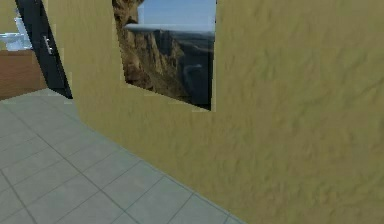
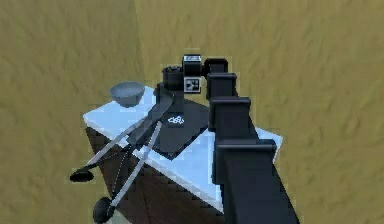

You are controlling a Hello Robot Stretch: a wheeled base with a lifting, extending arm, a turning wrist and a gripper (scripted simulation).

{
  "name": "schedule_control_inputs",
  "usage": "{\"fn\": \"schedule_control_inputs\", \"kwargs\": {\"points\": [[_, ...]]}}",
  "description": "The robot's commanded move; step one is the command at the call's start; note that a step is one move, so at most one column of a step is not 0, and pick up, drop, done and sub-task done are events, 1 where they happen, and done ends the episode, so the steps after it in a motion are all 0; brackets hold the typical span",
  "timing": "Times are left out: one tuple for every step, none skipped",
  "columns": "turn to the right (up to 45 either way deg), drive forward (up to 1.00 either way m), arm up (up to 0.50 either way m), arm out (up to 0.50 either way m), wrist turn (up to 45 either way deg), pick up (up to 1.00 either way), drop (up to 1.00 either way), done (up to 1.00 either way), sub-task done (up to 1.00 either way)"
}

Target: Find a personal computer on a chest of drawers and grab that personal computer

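Here we are at the chest of drawers, a pale top over dark wood, set against a yellow wall. The laptop lies flat and closed in the middle of the top, with a pale mark on its dark lid. A grey bowl sits at the top's far left corner. Our arm reaches in over the right side of the top. The pincer slants across the laptop, its thin fingers running out past the chest's front left edge. The pincer is spread and holds nothing. Ahead, we see a canyon picture on the wall, grey floor tiles and a dark door at the forward view's left.
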Motion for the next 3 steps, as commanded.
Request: {"fn": "schedule_control_inputs", "kwargs": {"points": [[0.0, 0.0, 0.0, 0.0, 45.0, 0.0, 0.0, 0.0, 0.0], [0.0, 0.0, 0.0, 0.0, 45.0, 0.0, 0.0, 0.0, 0.0], [0.0, 0.0, 0.0, 0.0, 30.0, 0.0, 0.0, 0.0, 0.0]]}}
